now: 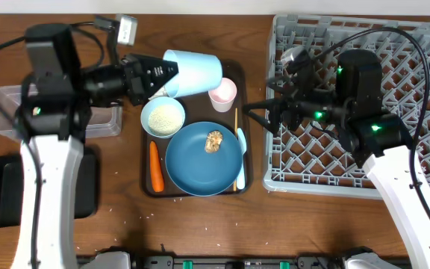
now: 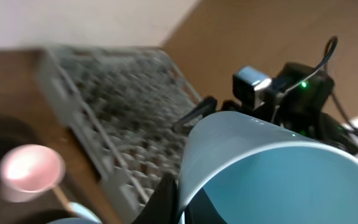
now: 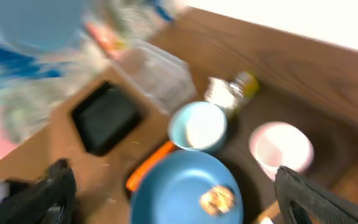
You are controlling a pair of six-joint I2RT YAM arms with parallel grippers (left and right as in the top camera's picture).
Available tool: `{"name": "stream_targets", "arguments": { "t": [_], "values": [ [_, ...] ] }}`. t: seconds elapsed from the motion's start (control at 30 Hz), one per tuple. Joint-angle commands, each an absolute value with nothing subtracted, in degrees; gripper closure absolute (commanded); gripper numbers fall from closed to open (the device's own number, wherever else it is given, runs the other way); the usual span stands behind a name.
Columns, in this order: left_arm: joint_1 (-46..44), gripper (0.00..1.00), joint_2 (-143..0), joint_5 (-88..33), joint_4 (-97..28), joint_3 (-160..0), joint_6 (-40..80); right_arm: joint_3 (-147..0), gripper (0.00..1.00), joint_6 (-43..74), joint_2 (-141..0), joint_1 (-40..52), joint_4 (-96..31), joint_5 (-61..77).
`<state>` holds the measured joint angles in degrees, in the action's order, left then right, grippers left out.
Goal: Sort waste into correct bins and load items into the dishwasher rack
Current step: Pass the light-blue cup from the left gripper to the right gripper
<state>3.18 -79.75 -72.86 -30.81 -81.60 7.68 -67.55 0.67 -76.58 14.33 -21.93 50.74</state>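
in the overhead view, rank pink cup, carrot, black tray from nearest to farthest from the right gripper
1. pink cup, just left of the right gripper
2. carrot, left of the blue plate
3. black tray, far left

A brown wooden tabletop point(image 1: 290, 224) carried 4 large things. At the right stood a large square grey plastic rack with a lattice of upright pegs point(image 1: 312, 181). Just beside it, in the middle, lay a dark brown rectangular serving tray point(image 1: 240, 75). At the left sat a clear rectangular plastic tub point(image 1: 2, 119) towards the back, and a shallow black rectangular tray point(image 1: 2, 194) in front of it, the 2 close together but apart. A few loose white rice grains point(image 1: 146, 218) lay scattered on the bare wood near the serving tray's front edge.
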Motion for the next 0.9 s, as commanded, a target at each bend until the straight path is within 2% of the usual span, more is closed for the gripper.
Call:
{"name": "stream_targets", "arguments": {
  "t": [0.0,0.1,0.27,0.53,0.87],
  "values": [
    [3.4,0.94,-83.7,-84.9,-30.8,-80.7,7.3,-67.8,0.07,-1.8,-75.6,14.3,-19.0,63.8],
    [3.1,0.94,-87.1,-89.7,-30.8,-80.7,6.9,-67.8,0.06,0.3,-75.6,14.3,-15.2,65.2],
    [0.4,0.94,-89.2,-90.1,-30.7,-80.7,5.4,-67.8,0.01,0.8,-75.6,14.3,-9.8,68.2],
    [-5.1,0.94,-89.3,-89.4,-28.4,-80.7,4.9,-67.8,0.01,0.1,-75.7,15.7,-7.5,67.8],
    [-7.7,0.94,-89.3,-87.9,-27.9,-80.7,4.9,-67.8,0.01,-2.3,-76.3,19.1,-7.0,63.2]
  ]
}}
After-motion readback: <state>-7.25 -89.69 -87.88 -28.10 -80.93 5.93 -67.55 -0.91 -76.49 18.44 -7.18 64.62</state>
